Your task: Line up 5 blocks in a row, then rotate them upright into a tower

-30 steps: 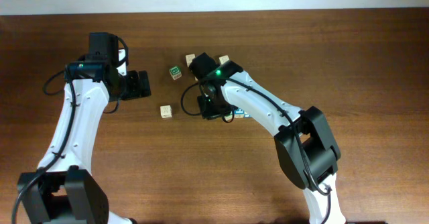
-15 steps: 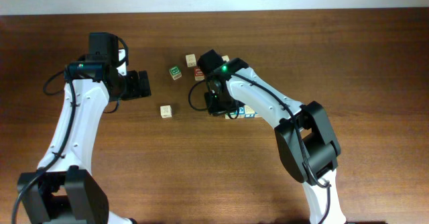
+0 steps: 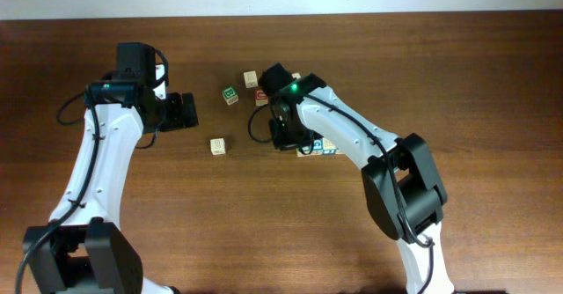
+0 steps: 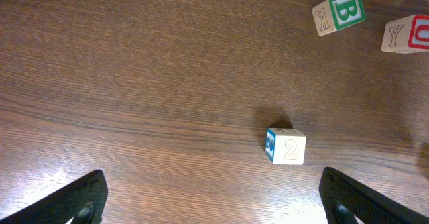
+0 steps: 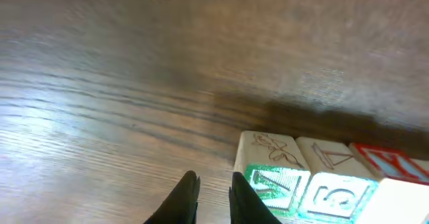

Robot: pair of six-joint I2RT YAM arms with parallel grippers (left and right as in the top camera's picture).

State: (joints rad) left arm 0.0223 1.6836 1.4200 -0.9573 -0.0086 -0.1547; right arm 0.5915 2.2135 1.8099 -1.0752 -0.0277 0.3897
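Dark wooden table [image 3: 475, 74] lies under both my arms. My left tool [image 4: 211, 196] is spread wide, near the block marked 2 [image 4: 287, 147]. My right tool [image 5: 211, 197] is pinched nearly together and empty, just beside the green V block [image 5: 275, 187], which touches a blue block [image 5: 338, 196].

The pincer [image 5: 213, 180], tips nearly together, sits beside a green-faced block [image 5: 277, 186] — a blue-faced block [image 5: 338, 196] adjoining.

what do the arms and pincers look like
The left arm and right arm have white links and black joints. Thin black cables loop along them, and a green light glows near each wrist. The left pincer and right pincer are black, with fingers tapering to narrow tips.
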